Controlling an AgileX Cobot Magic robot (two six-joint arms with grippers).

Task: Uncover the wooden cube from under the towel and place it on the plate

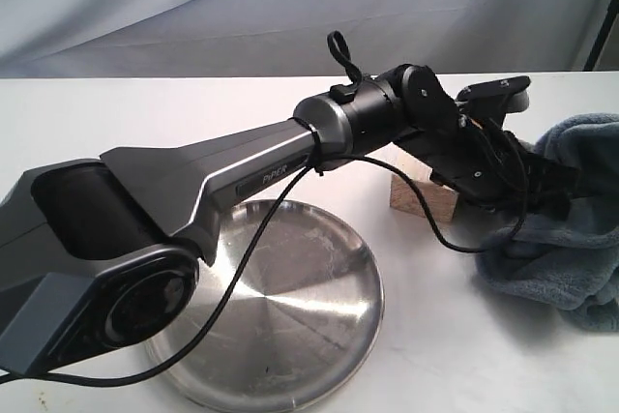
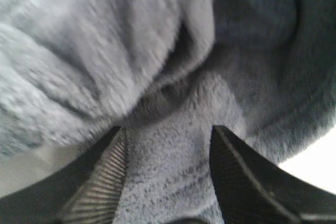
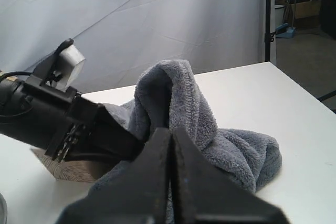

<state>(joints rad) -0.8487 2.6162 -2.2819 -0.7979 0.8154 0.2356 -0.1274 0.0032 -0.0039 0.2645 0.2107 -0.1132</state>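
As things stand: left end effector (image 2: 168, 177) clamps a towel (image 2: 105, 51) fold between its jaws; right end effector (image 3: 169, 140) closed, empty.
Cube (image 1: 423, 198): bare on worktop (image 1: 116, 113), just behind left end effector, beside its wrist.
Plate (image 1: 290, 326): further back along that arm.
Handling: cube rigid, light, unlikely to slip; take two opposite flat faces. Towel soft, drags.

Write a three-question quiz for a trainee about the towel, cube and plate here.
1. True or false: the wooden cube sits on the plate.
2. What does the left tool grip? A the towel; B the plate; C the wooden cube.
3. Fill in: the right tool has its jaws ___.
Key: 1 false, it stands on the table beside the plate; 2 A; 3 shut.
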